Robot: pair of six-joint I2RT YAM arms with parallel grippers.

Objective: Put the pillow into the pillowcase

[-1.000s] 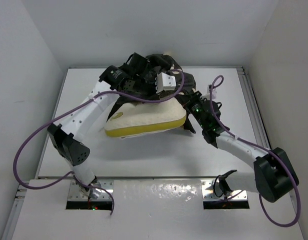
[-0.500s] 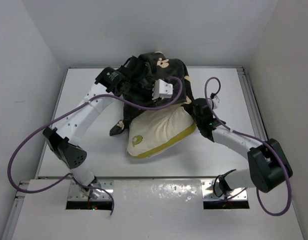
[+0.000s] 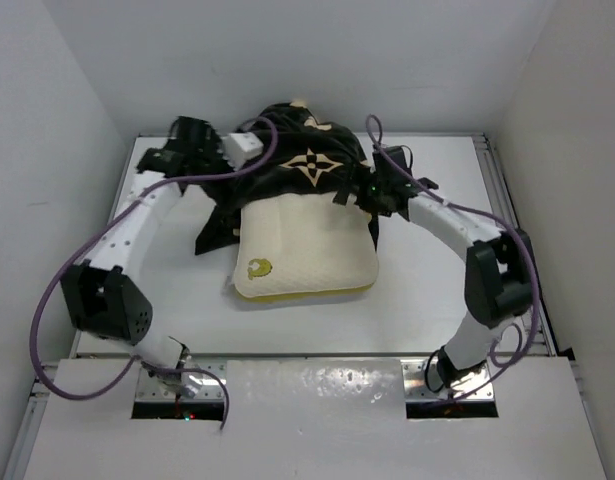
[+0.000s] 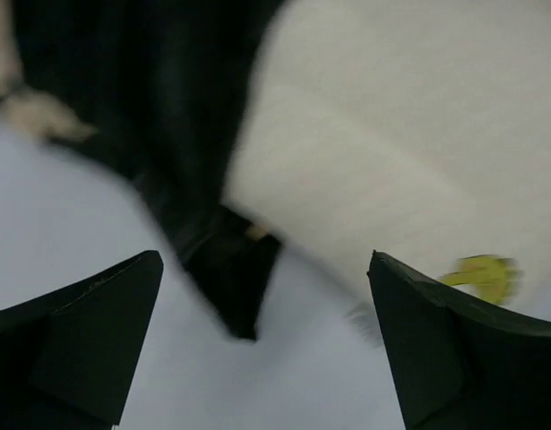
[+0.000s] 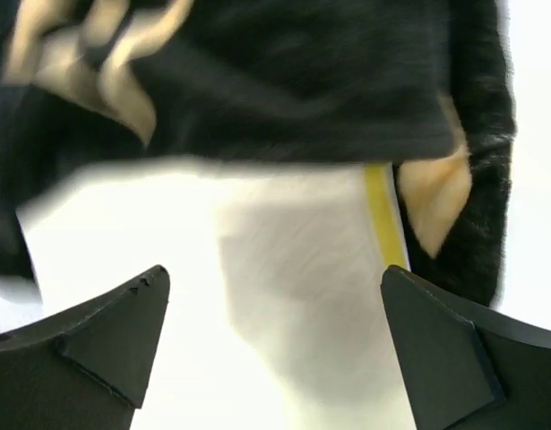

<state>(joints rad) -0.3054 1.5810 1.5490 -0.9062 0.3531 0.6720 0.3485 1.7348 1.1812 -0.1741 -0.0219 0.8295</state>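
The cream-white pillow (image 3: 307, 250) lies flat in the middle of the table, its yellow logo (image 3: 257, 268) at the near left corner. The black flower-printed pillowcase (image 3: 302, 165) covers only its far end, bunched up there. My left gripper (image 3: 225, 172) hovers open over the case's left edge. In the left wrist view the left gripper (image 4: 264, 260) is open with nothing in it, above the pillowcase (image 4: 176, 134) and pillow (image 4: 391, 152). My right gripper (image 3: 363, 190) is open at the case's right edge. The right gripper (image 5: 275, 273) is empty over the pillow (image 5: 293, 305), near its yellow band (image 5: 381, 215) and the pillowcase (image 5: 284, 90).
White table (image 3: 157, 290) with white walls at the back and both sides. A dark flap of the case (image 3: 212, 235) trails onto the table left of the pillow. Purple cables loop from both arms.
Both grippers have gone from shut to open and let the pillowcase go. The pillow has dropped flat and turned square to the table. The left wrist has swung outward to the case's side.
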